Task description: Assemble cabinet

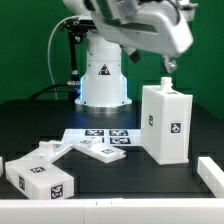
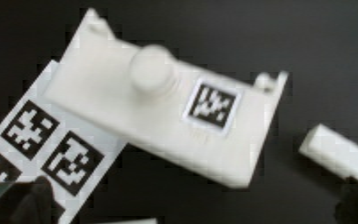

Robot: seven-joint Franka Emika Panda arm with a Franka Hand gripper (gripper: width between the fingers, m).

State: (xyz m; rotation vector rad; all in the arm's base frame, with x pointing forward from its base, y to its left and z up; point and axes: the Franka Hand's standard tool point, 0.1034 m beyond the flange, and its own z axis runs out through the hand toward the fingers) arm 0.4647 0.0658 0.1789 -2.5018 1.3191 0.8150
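One gripper high at the exterior view's right, blurred, at the end of the white arm; the jaws stand spread wide; hangs just above the tall box, apart from its top; tall box white, upright on the black table, one tag on the face toward the camera, another on the face toward the exterior view's left; biggest cabinet part in sight. Just beside it, toward the exterior view's left, flat on the table, the marker board, several tags showing; wrist view filled mostly by a flat panel, white, slanted across the picture, one edge lying over the marker board; round knob near its middle, one tag beside the knob. Past the panel in the same view, a small white piece, blurred, on the table, apart from the panel. Toward the exterior view's lower left, a low block, white, tag on its near corner, close to the panel's end; cannot tell whether touching; at the exterior view's right edge, well apart from the rest, a short bar, white, lying flat; behind the marker board, the arm's base, white, with a triangular sign.
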